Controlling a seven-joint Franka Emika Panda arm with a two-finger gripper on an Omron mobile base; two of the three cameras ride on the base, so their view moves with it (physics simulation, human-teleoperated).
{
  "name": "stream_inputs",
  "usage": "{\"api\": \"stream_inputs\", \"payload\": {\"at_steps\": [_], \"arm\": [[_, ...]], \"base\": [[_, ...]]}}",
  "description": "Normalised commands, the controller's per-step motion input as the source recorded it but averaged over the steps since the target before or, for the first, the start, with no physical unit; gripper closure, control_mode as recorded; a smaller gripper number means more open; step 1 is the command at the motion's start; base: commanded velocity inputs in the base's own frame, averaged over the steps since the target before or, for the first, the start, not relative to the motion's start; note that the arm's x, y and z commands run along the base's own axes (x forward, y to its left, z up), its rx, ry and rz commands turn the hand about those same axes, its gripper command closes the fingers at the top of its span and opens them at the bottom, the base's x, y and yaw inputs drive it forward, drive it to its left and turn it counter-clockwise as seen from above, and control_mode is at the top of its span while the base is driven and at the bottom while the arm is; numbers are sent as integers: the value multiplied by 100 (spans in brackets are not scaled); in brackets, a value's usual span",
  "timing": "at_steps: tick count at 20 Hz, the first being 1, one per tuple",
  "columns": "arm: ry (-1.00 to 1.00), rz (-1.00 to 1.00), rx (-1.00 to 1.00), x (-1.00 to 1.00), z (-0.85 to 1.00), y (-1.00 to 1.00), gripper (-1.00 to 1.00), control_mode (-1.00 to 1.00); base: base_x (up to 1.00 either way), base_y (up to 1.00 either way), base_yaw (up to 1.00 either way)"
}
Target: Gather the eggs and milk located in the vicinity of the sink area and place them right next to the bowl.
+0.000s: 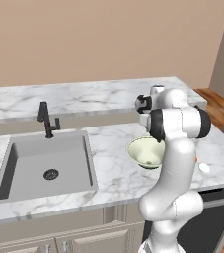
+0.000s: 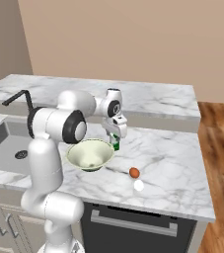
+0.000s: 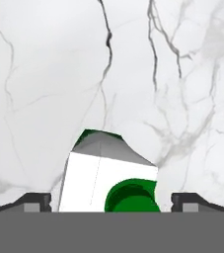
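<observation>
Milk (image 3: 111,180) sits right between my fingertips (image 3: 34,201) — and in the hand view there is clear daylight on both sides, so my gripper (image 2: 115,140) is spread wide and clamping nothing. From the right base view the carton, green showing at its foot, stands on the marble counter (image 2: 172,158) just beside the bowl (image 2: 90,154), on its far right side, which is exactly where the job wants it. Whether it touches the bowl's rim I cannot tell from here. Both eggs are down too — the orange-brown egg (image 2: 134,172) and the white egg (image 2: 139,185) lie close together on the counter, near the bowl's right side. The sink (image 1: 47,165) sits well off to the left, nothing in it but the drain. My read: everything is gathered, and what is left for me is to lift straight up, so I don't tip the carton.
</observation>
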Motion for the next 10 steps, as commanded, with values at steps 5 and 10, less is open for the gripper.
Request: {"api": "stream_inputs", "payload": {"at_steps": [5,10], "arm": [[-8,0,6,-34,66,0,-100,-100],[-8,0,-1,-53,61,-10,-100,-100]], "base": [[0,0,0],[0,0,0]]}}
